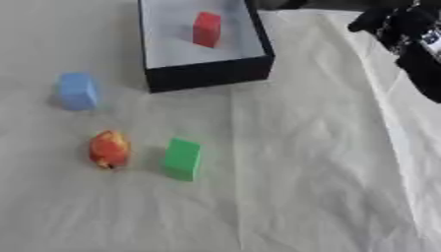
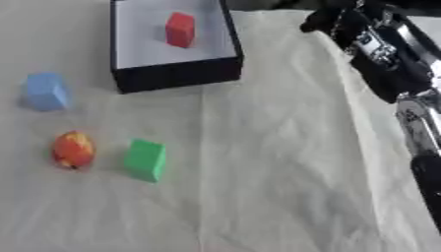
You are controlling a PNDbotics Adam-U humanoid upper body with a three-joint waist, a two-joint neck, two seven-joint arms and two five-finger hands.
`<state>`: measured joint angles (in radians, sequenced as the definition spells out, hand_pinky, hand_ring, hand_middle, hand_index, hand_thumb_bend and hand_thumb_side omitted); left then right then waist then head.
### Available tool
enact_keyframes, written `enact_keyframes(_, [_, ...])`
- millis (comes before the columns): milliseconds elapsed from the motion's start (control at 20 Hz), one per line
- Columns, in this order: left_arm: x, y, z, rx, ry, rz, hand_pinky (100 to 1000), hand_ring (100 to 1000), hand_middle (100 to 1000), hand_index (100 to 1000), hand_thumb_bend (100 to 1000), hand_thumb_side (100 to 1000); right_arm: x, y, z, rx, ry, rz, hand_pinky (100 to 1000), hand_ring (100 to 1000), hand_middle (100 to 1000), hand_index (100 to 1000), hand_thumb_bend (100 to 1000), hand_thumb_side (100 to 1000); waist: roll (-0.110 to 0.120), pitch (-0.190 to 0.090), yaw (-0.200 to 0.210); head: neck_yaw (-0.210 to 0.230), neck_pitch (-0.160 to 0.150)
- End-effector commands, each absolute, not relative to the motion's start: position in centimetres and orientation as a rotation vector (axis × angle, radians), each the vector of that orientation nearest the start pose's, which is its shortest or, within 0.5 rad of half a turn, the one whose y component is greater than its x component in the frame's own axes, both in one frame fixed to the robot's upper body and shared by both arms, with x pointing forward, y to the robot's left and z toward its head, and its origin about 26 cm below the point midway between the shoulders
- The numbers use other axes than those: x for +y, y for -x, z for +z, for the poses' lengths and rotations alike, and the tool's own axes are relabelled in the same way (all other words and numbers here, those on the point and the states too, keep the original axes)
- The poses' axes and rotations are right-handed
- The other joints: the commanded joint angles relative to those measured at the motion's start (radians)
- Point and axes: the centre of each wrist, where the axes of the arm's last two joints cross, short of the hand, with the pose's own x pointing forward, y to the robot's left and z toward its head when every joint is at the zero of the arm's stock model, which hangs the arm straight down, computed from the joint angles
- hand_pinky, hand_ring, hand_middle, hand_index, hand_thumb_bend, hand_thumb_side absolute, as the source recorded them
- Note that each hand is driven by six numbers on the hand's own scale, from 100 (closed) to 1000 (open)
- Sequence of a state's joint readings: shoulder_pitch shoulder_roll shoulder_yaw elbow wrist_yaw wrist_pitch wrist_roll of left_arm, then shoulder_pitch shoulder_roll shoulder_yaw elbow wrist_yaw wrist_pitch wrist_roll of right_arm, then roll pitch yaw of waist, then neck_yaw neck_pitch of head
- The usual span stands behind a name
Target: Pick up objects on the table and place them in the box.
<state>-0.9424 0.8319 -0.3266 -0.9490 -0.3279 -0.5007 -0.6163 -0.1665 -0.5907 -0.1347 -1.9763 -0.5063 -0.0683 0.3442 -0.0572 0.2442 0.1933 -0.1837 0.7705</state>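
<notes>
A white cloth (image 1: 301, 187) covers the table. It is creased: a long fold runs from the far right corner down toward the near right edge, and another crease runs straight down the middle toward the near edge. Smaller wrinkles spread across the near half. Along the far edge, at the top of the left eye view, a dark strip (image 1: 293, 4) shows beyond the cloth; what it is cannot be told.

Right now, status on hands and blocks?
Right hand up beside box, holding nothing; left unseen. Red block in box. Blue block, green block, red-orange object on table, unobstructed.
</notes>
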Motion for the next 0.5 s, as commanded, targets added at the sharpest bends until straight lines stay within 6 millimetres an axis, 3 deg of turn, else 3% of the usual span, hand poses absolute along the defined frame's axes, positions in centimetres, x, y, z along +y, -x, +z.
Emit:
enact_keyframes(50, [39.5, -44.8, 27.7, -1.302, -0.501, -2.094, 928, 866, 812, 868, 515, 539, -34.0, -27.9, 21.5, -2.157, -0.222, 0.63, 1000, 780, 687, 808, 100, 545, 0.018, -0.035, 0.002, -0.004, -0.001])
enact_keyframes(200, [38.7, -45.2, 28.0, -1.292, -0.525, -2.125, 926, 869, 810, 868, 534, 531, -33.8, -28.0, 21.4, -2.143, -0.226, 0.638, 1000, 779, 685, 807, 100, 547, 0.019, -0.035, 0.001, -0.004, -0.001])
enact_keyframes(400, [37.4, -46.0, 26.7, -1.252, -0.508, -2.185, 944, 874, 810, 872, 519, 711, -33.7, -28.0, 21.4, -2.133, -0.224, 0.641, 1000, 776, 682, 806, 100, 550, 0.019, -0.033, -0.003, -0.001, -0.001])
enact_keyframes(500, [36.4, -46.4, 26.1, -1.228, -0.49, -2.243, 950, 874, 806, 865, 503, 723, -33.6, -28.1, 21.4, -2.13, -0.223, 0.642, 1000, 775, 681, 805, 100, 551, 0.02, -0.03, -0.006, 0.001, -0.001])
